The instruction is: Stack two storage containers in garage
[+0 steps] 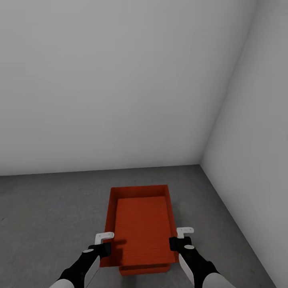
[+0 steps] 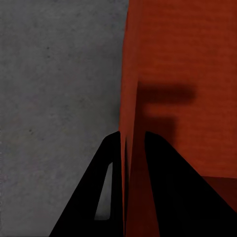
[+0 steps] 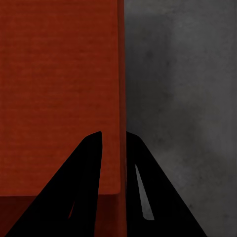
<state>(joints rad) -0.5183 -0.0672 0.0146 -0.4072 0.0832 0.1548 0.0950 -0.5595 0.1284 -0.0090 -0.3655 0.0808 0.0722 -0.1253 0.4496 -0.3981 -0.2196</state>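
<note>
1. Both pairs of jaws are closed on the side walls of one orange-red storage container (image 1: 140, 228) — in the head view the left gripper (image 1: 105, 244) pinches its left wall near the close end, and the right gripper (image 1: 179, 239) pinches the right wall opposite. The bin is open-topped with a finely ribbed bottom.

2. Still in the head view, a second edge of the same orange-red colour (image 1: 144, 270) shows just below the near end of the held bin, so it appears to sit over the other storage container; whether the two touch I cannot tell. Both are over the dark grey concrete floor (image 1: 48, 208), near the corner where two plain grey-white walls (image 1: 120, 80) meet.

3. In the left wrist view, the left gripper (image 2: 132, 143) has one dark finger on each side of the thin orange wall (image 2: 129, 98) — narrow gap, wall between. Speckled concrete (image 2: 54, 89) lies outside the bin, and a shadow falls across the ribbed bottom (image 2: 197, 59).

4. In the right wrist view, the right gripper (image 3: 113, 136) straddles the opposite wall (image 3: 121, 74) the same way, fingers close against it. The ribbed interior (image 3: 54, 84) is on one side, grey floor (image 3: 187, 98) on the other.
</note>
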